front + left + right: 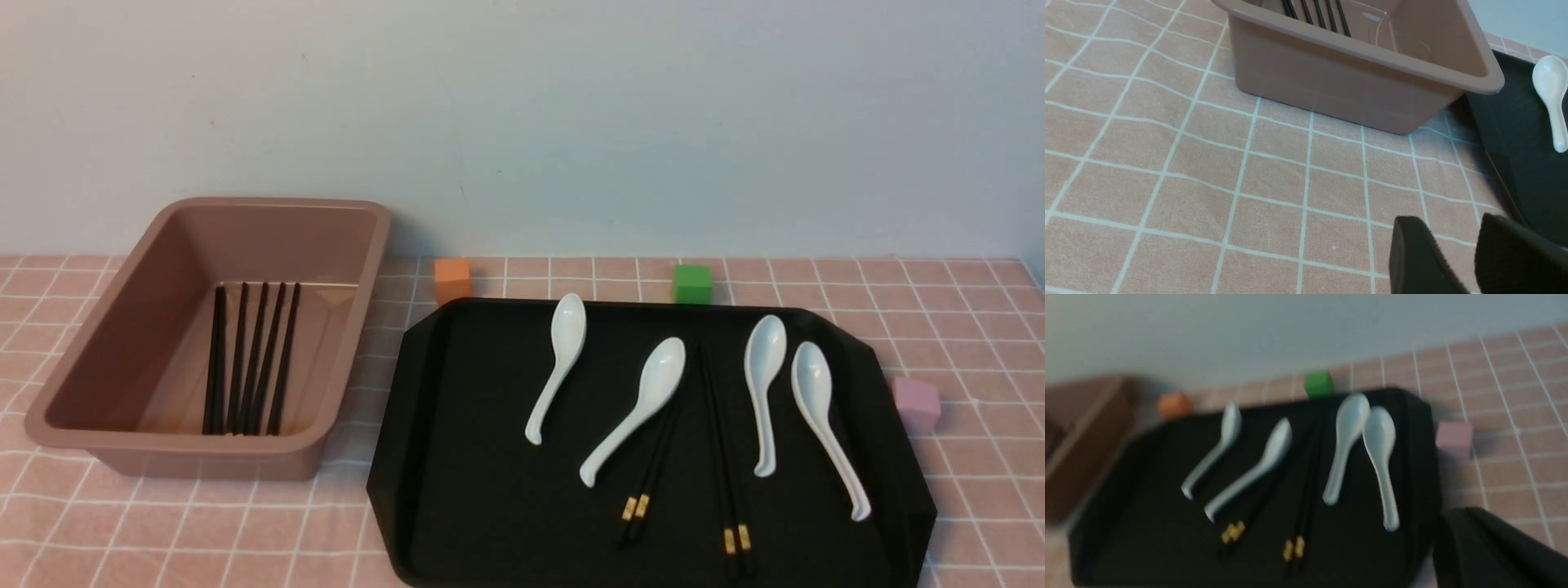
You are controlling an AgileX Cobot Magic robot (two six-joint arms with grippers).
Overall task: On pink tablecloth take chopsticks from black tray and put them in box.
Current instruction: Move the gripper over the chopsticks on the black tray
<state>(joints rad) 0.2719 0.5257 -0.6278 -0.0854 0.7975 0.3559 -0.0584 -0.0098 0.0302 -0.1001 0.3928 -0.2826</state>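
Well beyond the closed right jaws (1466, 539) and the slightly parted left jaws (1447, 245), slim black, gold-banded chopsticks (722, 457) are seen lying in pairs.

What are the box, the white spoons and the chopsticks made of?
The box looks like smooth, slightly shiny plastic, because of its rounded, rolled rim. The white spoons are probably glazed ceramic, since they shine, though glossy plastic is possible. The chopsticks are black with shiny gold bands; wood or plastic, I can't tell.
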